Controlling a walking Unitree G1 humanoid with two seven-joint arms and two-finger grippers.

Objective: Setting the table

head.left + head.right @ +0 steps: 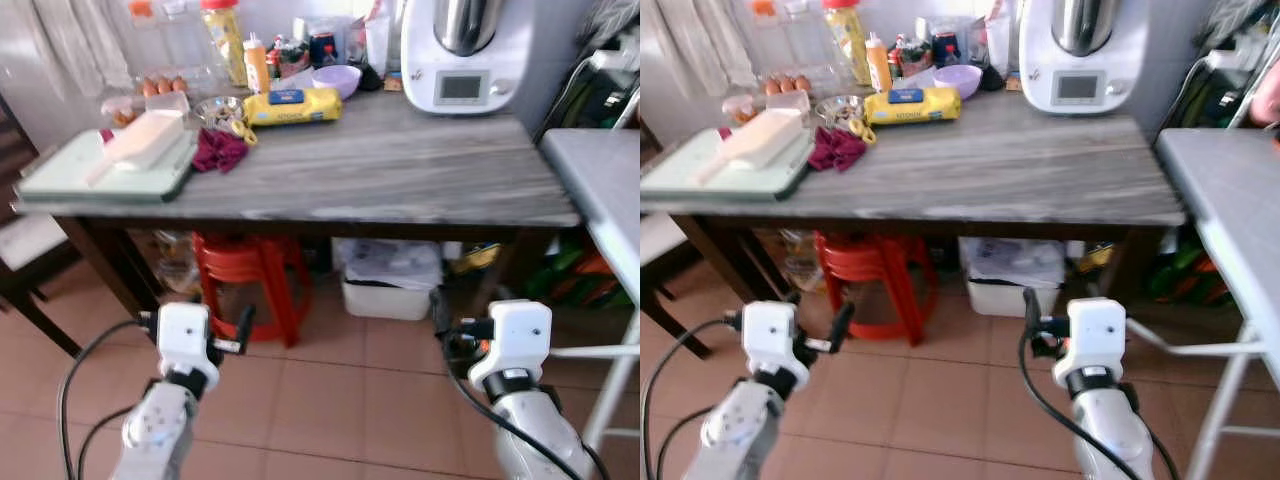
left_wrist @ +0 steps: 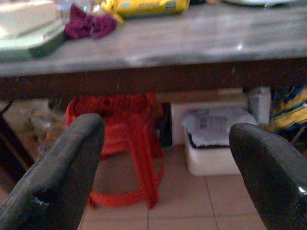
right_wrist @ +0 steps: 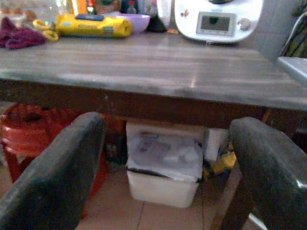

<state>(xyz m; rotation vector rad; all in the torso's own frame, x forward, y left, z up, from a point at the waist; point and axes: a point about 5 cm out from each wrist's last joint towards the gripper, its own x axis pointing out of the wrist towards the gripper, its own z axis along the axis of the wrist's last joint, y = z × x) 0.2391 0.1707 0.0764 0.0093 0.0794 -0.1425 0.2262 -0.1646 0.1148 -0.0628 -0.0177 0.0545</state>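
One grey wood-grain counter (image 1: pixel 400 170) ahead, dark frame beneath. Two tools, both low in front of its near edge over the tiled floor (image 1: pixel 330 390): left tool (image 2: pixel 165 177) and right tool (image 3: pixel 168 172), each with its two black fingers spread wide apart, nothing between them.

On the counter, all toward the back and most to the robot's left:
- one pale green tray (image 1: pixel 70 175) at the left end, one cream-coloured long object (image 1: pixel 145 140) lying on it; what it is cannot be made out
- one crumpled maroon cloth (image 1: pixel 218 150) just beside the tray
- one small metal bowl (image 1: pixel 217 108) behind the cloth
- one yellow packet (image 1: pixel 292 105), blue label, lying flat
- one lilac bowl (image 1: pixel 337 78) behind the packet
- one white kitchen machine (image 1: pixel 462 65) with a small screen, its top cut off by the frame
- brown eggs (image 1: pixel 160 86) in a clear box, roughly three showing
- bottles and jars along the wall, crowded and blurred, count uncertain

Under the counter: one stack of red plastic stools (image 1: pixel 250 275), one white bin (image 1: pixel 390 280) with a bag in it.

One second grey surface (image 1: pixel 605 185) at the right, cut off by the frame.
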